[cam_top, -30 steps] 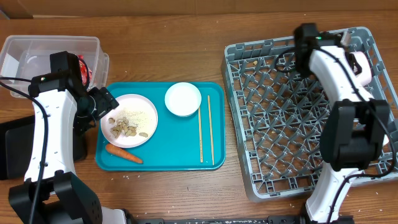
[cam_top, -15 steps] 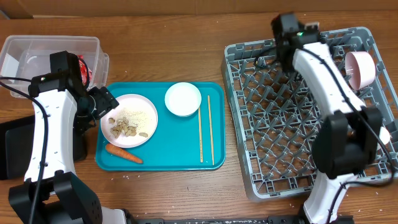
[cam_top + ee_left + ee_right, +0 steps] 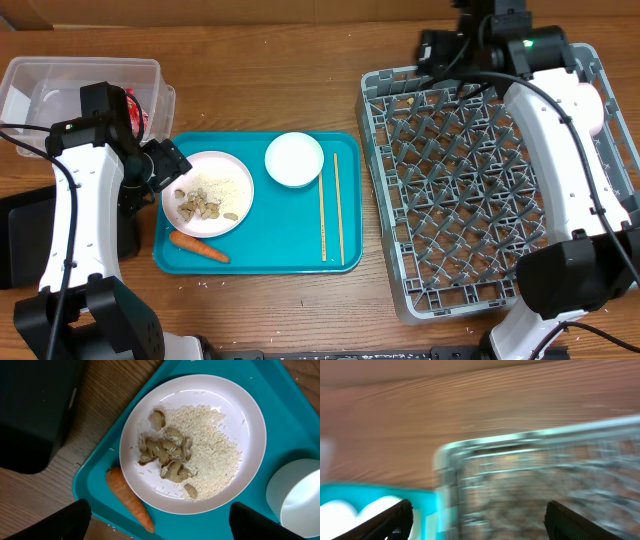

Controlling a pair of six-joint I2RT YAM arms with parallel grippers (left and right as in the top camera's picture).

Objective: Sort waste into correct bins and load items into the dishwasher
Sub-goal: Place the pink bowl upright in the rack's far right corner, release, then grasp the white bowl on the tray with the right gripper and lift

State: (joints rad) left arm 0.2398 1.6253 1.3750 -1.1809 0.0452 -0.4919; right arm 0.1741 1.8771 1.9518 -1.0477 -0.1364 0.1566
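Now both wide and empty: left tool (image 3: pixel 161 524), right tool (image 3: pixel 477 521).

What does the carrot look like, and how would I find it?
Find the big teal tray in the middle of the table. On its left side sits a round white plate with food bits, and the carrot lies beside the plate's rim, at the tray's front left corner. It is small, pointed and the only orange thing there.

We see a wooden table (image 3: pixel 260 90) with plain grain, a smooth teal plastic tray (image 3: pixel 280 225), a glossy white plate (image 3: pixel 245 420), a matt grey plastic rack (image 3: pixel 450 220) and a clear plastic tub (image 3: pixel 80 63).
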